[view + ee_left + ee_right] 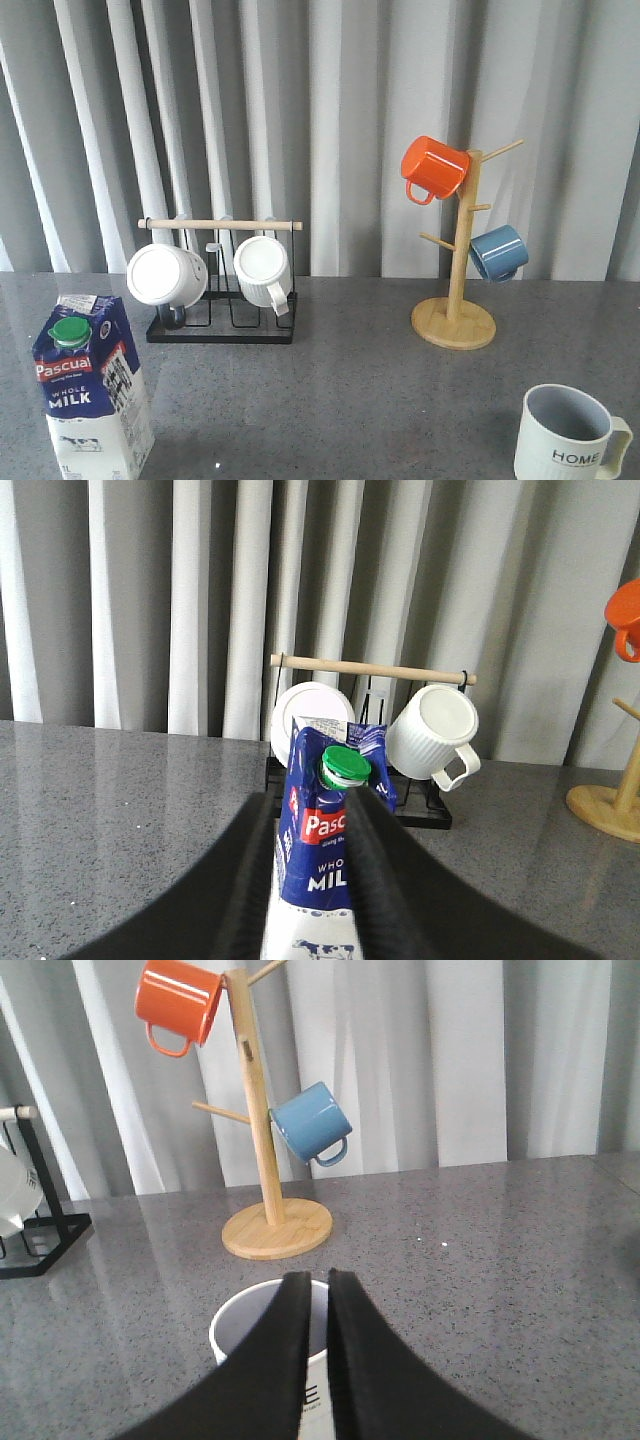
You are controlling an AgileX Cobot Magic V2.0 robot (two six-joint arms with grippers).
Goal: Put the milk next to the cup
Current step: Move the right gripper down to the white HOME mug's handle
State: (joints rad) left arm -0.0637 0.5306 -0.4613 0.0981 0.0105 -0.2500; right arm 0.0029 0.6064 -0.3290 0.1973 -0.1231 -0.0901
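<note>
The milk [92, 390] is a blue-and-white carton with a green cap. It stands upright at the front left of the grey table [340, 400]. The off-white cup [570, 435] with "HOME" lettering stands at the front right, far from the milk. In the left wrist view my left gripper [312, 798] is open. The milk [318, 850] shows through the gap, just beyond the fingers [370, 860]. In the right wrist view my right gripper [318, 1275] is shut and empty, just short of the cup [240, 1325]. Neither gripper shows in the front view.
A black rack [222, 325] with a wooden bar holds two white mugs [264, 270] at the back left. A wooden mug tree [455, 320] at the back right carries an orange mug [433, 167] and a blue mug [497, 252]. Grey curtains hang behind the table.
</note>
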